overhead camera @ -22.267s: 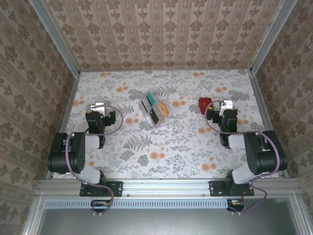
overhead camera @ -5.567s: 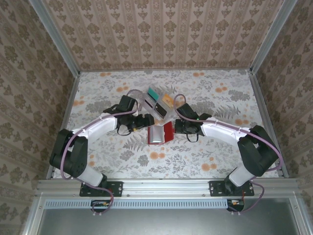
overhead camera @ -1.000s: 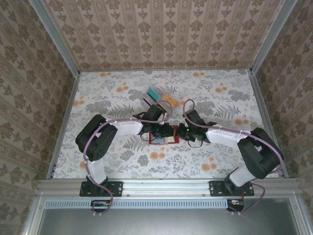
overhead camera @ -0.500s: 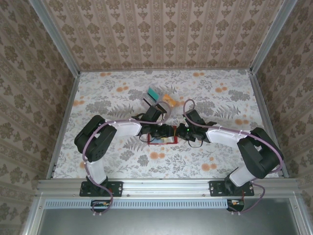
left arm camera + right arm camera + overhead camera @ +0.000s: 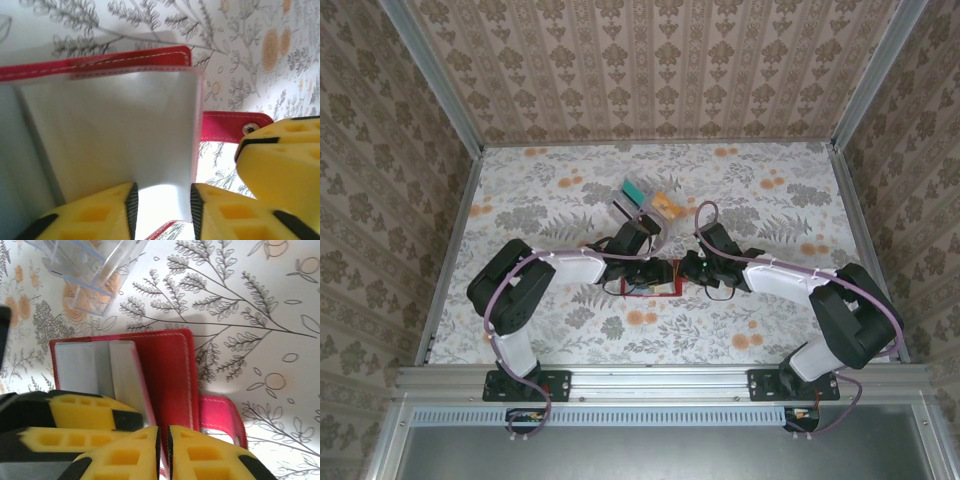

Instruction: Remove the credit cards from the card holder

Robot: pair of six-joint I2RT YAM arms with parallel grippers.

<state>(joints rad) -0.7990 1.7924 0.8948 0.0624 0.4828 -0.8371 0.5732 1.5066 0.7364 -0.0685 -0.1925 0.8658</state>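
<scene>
From overhead, both arms meet mid-worktop point(image 5: 535, 195) over the card holder point(image 5: 651, 289). It lies open and flat, just nearer than the clear rack point(image 5: 645, 200). The left tool point(image 5: 639, 272) is on it from one side and the right tool point(image 5: 682, 271) from the other (too small here to read either gap).

Left wrist cam: the yellow fingers point(image 5: 90, 217) stand partly apart. The lower edge of a pale leaf sits in the gap between them, either one of the credit cards point(image 5: 110, 125) or its sleeve. Whether they bite on it, can't tell. The red tab point(image 5: 227, 125) pokes out sideways, next to the other tool's finger.

Right wrist cam: pads nearly together, w/ the pale sleeve's pink edge running into the slit. I'd judge it's clamped to anchor the holder.

Step in hand, I reckon: getting a grip on the first card. The next move calls for closing on the card alone — not the sleeve — then sliding it out along the pocket while the right tool holds firm.
</scene>
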